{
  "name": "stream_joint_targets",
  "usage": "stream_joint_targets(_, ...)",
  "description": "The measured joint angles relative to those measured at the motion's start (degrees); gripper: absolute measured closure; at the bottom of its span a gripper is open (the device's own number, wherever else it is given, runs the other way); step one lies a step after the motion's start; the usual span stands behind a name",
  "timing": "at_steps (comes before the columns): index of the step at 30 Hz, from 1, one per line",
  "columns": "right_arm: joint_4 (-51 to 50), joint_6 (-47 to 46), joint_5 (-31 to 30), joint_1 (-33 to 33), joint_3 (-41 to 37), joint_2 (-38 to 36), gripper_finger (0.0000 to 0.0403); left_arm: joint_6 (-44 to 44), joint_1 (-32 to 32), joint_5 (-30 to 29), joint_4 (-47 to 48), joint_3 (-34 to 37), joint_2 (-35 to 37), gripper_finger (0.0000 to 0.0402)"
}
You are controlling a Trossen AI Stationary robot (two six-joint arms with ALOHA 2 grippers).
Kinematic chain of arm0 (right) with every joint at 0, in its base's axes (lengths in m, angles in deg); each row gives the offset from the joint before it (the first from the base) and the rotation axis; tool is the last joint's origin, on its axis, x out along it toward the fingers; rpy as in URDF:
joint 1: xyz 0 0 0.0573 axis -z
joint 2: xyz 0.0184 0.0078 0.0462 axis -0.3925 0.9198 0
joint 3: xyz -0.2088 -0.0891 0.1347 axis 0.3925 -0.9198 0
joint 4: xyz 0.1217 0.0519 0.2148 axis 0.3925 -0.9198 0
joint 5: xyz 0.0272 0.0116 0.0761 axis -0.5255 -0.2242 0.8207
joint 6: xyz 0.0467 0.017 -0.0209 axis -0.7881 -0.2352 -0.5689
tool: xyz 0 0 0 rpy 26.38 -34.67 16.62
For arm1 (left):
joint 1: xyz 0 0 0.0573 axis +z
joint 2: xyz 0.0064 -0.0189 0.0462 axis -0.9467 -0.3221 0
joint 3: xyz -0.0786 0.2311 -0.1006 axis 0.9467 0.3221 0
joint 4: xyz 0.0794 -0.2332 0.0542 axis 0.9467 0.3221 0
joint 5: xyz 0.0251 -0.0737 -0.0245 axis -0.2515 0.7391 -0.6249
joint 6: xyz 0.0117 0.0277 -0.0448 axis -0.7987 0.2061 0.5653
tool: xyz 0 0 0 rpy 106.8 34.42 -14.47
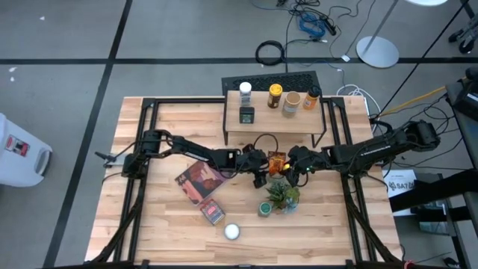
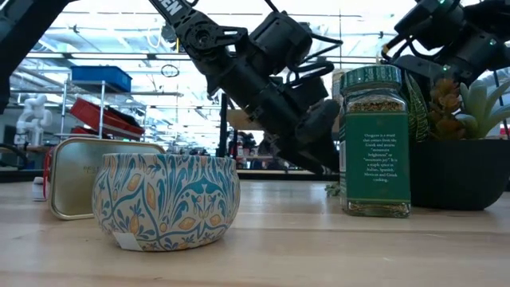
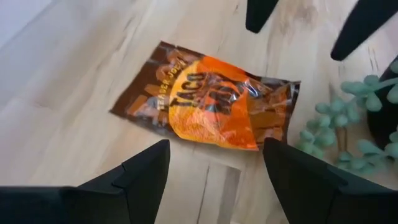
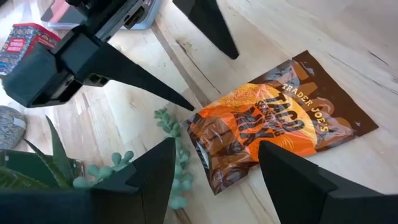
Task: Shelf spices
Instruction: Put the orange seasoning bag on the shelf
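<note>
Both my left gripper and right gripper stand open and empty over the taco packet lying flat between our fingertips; closing together risks collision or crumpling the foil

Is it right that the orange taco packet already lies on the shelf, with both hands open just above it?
Not quite. The orange taco packet lies flat on the table, in front of the shelf, not on it; the high view shows this. The rest holds: the left hand and the right hand are both open just above the packet.
</note>
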Motion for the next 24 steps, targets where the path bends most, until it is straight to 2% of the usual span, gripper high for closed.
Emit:
stream_joint_targets(7, -0.7, -2.4, 2.2, 0.0, 0.0, 0.0, 0.0183, 0.2, 0.8, -3.9, 2.0, 0.0, 0.0, 0.0133)
stream_joint_targets(18, 0.5, -4.7, 3.4, -0.1, 0.0, 0.0, 0.0183, 0.3, 0.1, -1.1, 4.9, 0.0, 0.0, 0.0133)
stream_joint_targets(24, 3.9, -1.1, 4.9, -0.1, 0.0, 2.8, 0.0152, 0.2, -0.1, -2.2, 7.5, 0.0, 0.0, 0.0133)
